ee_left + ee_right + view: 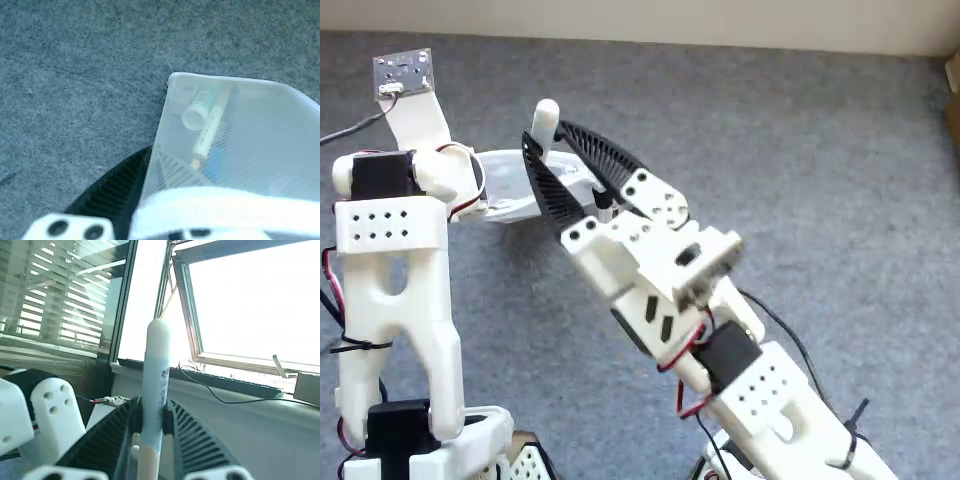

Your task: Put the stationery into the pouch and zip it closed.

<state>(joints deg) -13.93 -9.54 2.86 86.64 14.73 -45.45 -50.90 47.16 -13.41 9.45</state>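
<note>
Possibly the pouch (pixel 240 130), held up off the grey surface (pixel 800 120) by the left gripper (pixel 142 172), will swing or buckle if the white pen (pixel 155 365), pinched upright by its lower part between the jaws of the right gripper (pixel 152 415), meets the mesh wall instead of the mouth. The pen could also pivot and slip from so narrow a hold. From above, the right arm (pixel 720 330) covers part of the pouch, and its mouth and zip pull are cut off.
</note>
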